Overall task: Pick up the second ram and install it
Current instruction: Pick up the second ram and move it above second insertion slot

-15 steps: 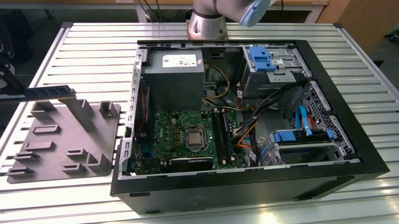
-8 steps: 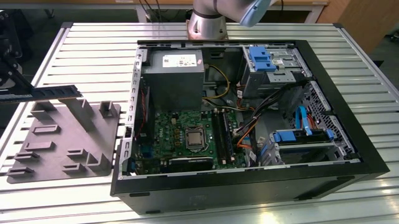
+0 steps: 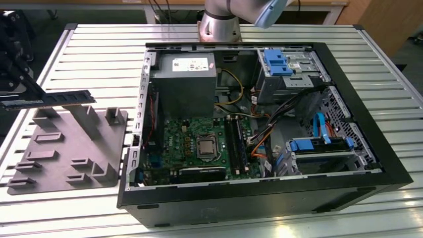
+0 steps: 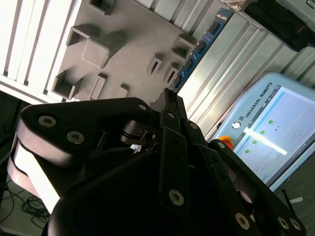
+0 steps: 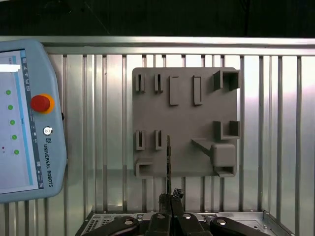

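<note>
At the exterior view's far left, the black claw (image 3: 17,91) is pinched shut near the middle of the second ram (image 3: 49,99). It holds the stick level and lengthwise above the far edge of the gray fixture (image 3: 66,148). Whether the stick touches the fixture's raised blocks I cannot tell.

In the first wrist view the fingertips (image 5: 165,204) press together on the stick, which is seen edge-on as a thin dark line over the fixture. A teach pendant (image 5: 29,123) lies beside it.

The fixture rests flat on the slatted metal surface (image 3: 99,49). Toward the exterior view's right lies the open computer case (image 3: 264,198). The long black memory sockets (image 3: 236,144) on its green board are well apart from the claw.
</note>
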Available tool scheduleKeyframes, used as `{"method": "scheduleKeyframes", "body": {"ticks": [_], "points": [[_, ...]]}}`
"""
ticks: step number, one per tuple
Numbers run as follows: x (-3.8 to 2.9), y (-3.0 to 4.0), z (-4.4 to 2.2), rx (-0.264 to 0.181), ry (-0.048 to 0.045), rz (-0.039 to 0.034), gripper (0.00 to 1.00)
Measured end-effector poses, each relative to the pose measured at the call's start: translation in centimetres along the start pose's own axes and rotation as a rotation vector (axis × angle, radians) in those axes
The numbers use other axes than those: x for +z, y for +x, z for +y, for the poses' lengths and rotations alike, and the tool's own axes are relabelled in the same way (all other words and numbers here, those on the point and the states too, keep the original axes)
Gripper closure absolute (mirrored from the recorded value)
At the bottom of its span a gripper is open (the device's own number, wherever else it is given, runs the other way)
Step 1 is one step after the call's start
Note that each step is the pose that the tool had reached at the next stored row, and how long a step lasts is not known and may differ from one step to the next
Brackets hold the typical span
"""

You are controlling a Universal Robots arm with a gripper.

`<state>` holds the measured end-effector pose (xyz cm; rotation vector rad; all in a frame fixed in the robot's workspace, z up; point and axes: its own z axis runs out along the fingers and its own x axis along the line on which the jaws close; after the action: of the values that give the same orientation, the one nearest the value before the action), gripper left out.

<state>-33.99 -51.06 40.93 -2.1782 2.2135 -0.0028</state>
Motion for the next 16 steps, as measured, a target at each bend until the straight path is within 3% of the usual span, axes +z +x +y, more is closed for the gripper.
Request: {"method": "scheduleKeyframes", "body": {"ticks": [16], "points": [[0.06,-0.03,-2.24,0.0,0.0001,0.0,0.88]]}}
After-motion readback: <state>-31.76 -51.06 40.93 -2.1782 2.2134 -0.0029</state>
